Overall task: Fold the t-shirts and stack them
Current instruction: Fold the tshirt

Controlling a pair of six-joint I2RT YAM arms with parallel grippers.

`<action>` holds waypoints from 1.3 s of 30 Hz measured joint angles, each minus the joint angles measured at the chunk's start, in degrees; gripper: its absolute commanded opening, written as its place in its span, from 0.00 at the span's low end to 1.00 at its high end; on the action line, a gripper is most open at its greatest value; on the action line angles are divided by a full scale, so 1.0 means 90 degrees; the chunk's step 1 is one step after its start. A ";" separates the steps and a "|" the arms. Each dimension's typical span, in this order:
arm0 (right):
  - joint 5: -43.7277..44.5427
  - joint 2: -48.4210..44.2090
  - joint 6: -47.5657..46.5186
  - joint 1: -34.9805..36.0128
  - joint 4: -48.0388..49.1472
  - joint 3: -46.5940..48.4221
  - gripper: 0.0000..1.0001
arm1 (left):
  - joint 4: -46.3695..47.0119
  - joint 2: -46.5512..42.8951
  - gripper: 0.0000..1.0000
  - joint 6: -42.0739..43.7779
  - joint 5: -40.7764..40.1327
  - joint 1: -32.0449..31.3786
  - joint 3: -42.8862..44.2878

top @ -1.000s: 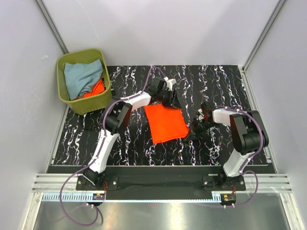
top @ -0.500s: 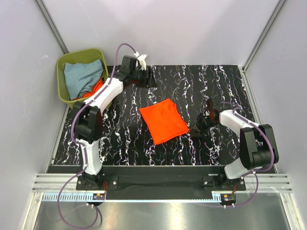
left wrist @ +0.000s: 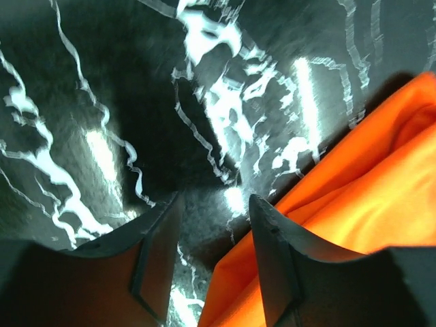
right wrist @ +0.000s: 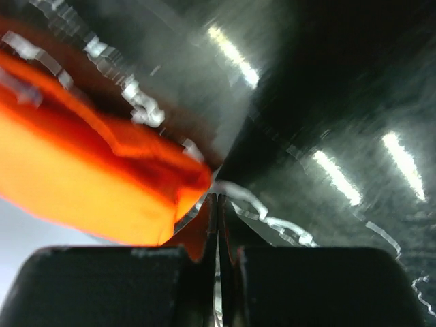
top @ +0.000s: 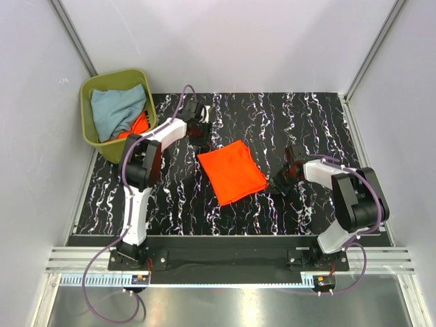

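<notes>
A folded bright orange t-shirt [top: 232, 172] lies flat in the middle of the black marbled mat. My left gripper [top: 202, 138] is low at its far-left corner. In the left wrist view the gripper [left wrist: 214, 208] is open, and the orange cloth [left wrist: 368, 197] lies beside and under the right finger [left wrist: 276, 252]. My right gripper [top: 278, 182] sits at the shirt's right edge. In the right wrist view it [right wrist: 219, 199] is shut with nothing between its jaws, and the shirt's edge [right wrist: 88, 177] is just to its left. A pale grey-blue t-shirt [top: 114, 109] and another orange one [top: 138, 126] lie in the bin.
The olive-green bin [top: 95, 87] stands off the mat's far-left corner. White walls and metal posts close in the sides and back. The black marbled mat [top: 306, 122] covers the table.
My left arm swung from the shirt's far edge out toward the bin and has come back down to the shirt's far-left corner. The shirt shifted slightly left. The right gripper stayed by its right edge.
</notes>
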 measured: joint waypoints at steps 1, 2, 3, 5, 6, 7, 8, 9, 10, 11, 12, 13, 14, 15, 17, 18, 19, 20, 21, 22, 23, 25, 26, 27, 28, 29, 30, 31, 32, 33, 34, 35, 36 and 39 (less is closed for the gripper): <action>0.0061 0.0078 0.0053 0.0000 0.0017 0.0000 0.00 | 0.0012 0.0000 0.47 -0.0061 -0.0024 0.0000 -0.0078; 0.0080 0.0146 0.0124 -0.0002 0.0034 0.0010 0.00 | 0.0034 -0.0005 0.46 -0.0131 -0.0012 -0.0002 -0.0177; 0.0095 0.0189 0.0172 -0.0002 0.0029 0.0063 0.00 | 0.0092 -0.0075 0.45 -0.0199 0.0005 -0.0007 -0.0279; 0.0170 0.0359 0.0197 0.0000 0.0032 0.0282 0.00 | 0.0284 -0.0306 0.45 -0.0352 0.0024 -0.0002 -0.0682; 0.0221 0.0466 0.0189 0.0000 0.0041 0.0415 0.00 | 0.0335 -0.0435 0.44 -0.0437 0.0041 -0.0012 -0.0906; 0.0277 0.0588 0.0163 -0.0002 0.0039 0.0583 0.00 | 0.0442 -0.0576 0.44 -0.0498 0.0068 -0.0029 -0.1132; 0.0369 0.0738 0.0112 -0.0010 0.0017 0.0797 0.00 | 0.0512 -0.0753 0.44 -0.0593 0.0097 -0.0051 -0.1409; 0.0442 0.0852 0.0066 -0.0017 0.0034 0.0967 0.00 | 0.0561 -0.0940 0.44 -0.0692 0.0124 -0.0087 -0.1700; 0.0537 0.1030 -0.0049 -0.0046 0.0017 0.1243 0.00 | 0.0653 -0.1127 0.44 -0.0789 0.0146 -0.0131 -0.1984; 0.0573 0.1129 -0.0114 -0.0080 0.0022 0.1421 0.00 | 0.0678 -0.1319 0.43 -0.0891 0.0163 -0.0187 -0.2266; 0.0622 0.1241 -0.0240 -0.0146 0.0012 0.1647 0.00 | 0.0704 -0.1501 0.44 -0.1022 0.0168 -0.0255 -0.2533; 0.0661 0.1343 -0.0386 -0.0238 -0.0041 0.1916 0.00 | 0.0767 -0.1715 0.45 -0.1166 0.0163 -0.0325 -0.2822; 0.0695 0.1411 -0.0498 -0.0328 -0.0075 0.2110 0.00 | 0.0789 -0.1936 0.46 -0.1307 0.0151 -0.0379 -0.3116; 0.0707 0.1479 -0.0692 -0.0440 -0.0112 0.2336 0.02 | 0.0784 -0.2154 0.47 -0.1440 0.0129 -0.0432 -0.3407; 0.0707 0.1600 -0.1163 -0.0653 -0.0267 0.2788 0.08 | 0.0709 -0.2616 0.49 -0.1639 -0.0002 -0.0508 -0.3917; 0.0707 0.1668 -0.1481 -0.0748 -0.0408 0.3028 0.10 | 0.0566 -0.2883 0.50 -0.1717 -0.0109 -0.0520 -0.4136; 0.0702 0.1717 -0.1719 -0.0814 -0.0471 0.3196 0.13 | 0.0427 -0.3167 0.50 -0.1783 -0.0260 -0.0520 -0.4299; 0.0685 0.1775 -0.2040 -0.0877 -0.0665 0.3424 0.18 | 0.0267 -0.3451 0.51 -0.1817 -0.0444 -0.0510 -0.4415; 0.0648 0.1802 -0.2319 -0.0913 -0.0816 0.3602 0.20 | 0.0126 -0.3750 0.51 -0.1817 -0.0614 -0.0495 -0.4481; 0.0605 0.1797 -0.2579 -0.0920 -0.0950 0.3721 0.22 | 0.0000 -0.4041 0.51 -0.1809 -0.0758 -0.0493 -0.4486; 0.0476 0.1751 -0.2786 -0.0918 -0.1049 0.3784 0.30 | -0.0034 -0.4335 0.52 -0.1775 -0.0852 -0.0483 -0.4481; 0.0097 0.1579 -0.3077 -0.0882 -0.1149 0.3728 0.38 | -0.0051 -0.4743 0.53 -0.1678 -0.0816 -0.0457 -0.4371; -0.0160 0.1484 -0.3169 -0.0855 -0.1144 0.3653 0.40 | 0.0024 -0.4845 0.52 -0.1632 -0.0622 -0.0442 -0.4274; -0.0546 0.1389 -0.3232 -0.0806 -0.1144 0.3565 0.41 | 0.0243 -0.4860 0.52 -0.1615 -0.0265 -0.0437 -0.4131; -0.0906 0.1331 -0.3291 -0.0731 -0.1144 0.3521 0.40 | 0.0393 -0.4816 0.52 -0.1622 -0.0092 -0.0440 -0.4085; -0.1294 0.1333 -0.3313 -0.0602 -0.1090 0.3497 0.40 | 0.0755 -0.4714 0.52 -0.1678 0.0282 -0.0442 -0.4063; -0.1620 0.1360 -0.3334 -0.0437 -0.1010 0.3463 0.35 | 0.1069 -0.4558 0.52 -0.1727 0.0573 -0.0444 -0.4041; -0.1885 0.1387 -0.3354 -0.0250 -0.0913 0.3400 0.32 | 0.1375 -0.4350 0.52 -0.1785 0.0855 -0.0447 -0.4012; -0.2103 0.1394 -0.3342 -0.0066 -0.0758 0.3276 0.30 | 0.1707 -0.4075 0.52 -0.1855 0.1137 -0.0452 -0.3973; -0.2312 0.1396 -0.3300 0.0107 -0.0622 0.3123 0.29 | 0.1943 -0.3832 0.51 -0.1904 0.1333 -0.0459 -0.3932; -0.2518 0.1396 -0.3242 0.0257 -0.0454 0.2929 0.25 | 0.2115 -0.3485 0.50 -0.1970 0.1579 -0.0461 -0.3820; -0.2696 0.1396 -0.3184 0.0347 -0.0313 0.2730 0.24 | 0.2346 -0.3050 0.50 -0.2013 0.1838 -0.0466 -0.3665; -0.2839 0.1406 -0.3121 0.0381 -0.0192 0.2543 0.21 | 0.2514 -0.2698 0.50 -0.2040 0.2006 -0.0471 -0.3548; -0.3189 0.1564 -0.2968 0.0316 0.0100 0.2225 0.18 | 0.2759 -0.1897 0.49 -0.2067 0.2424 -0.0474 -0.3281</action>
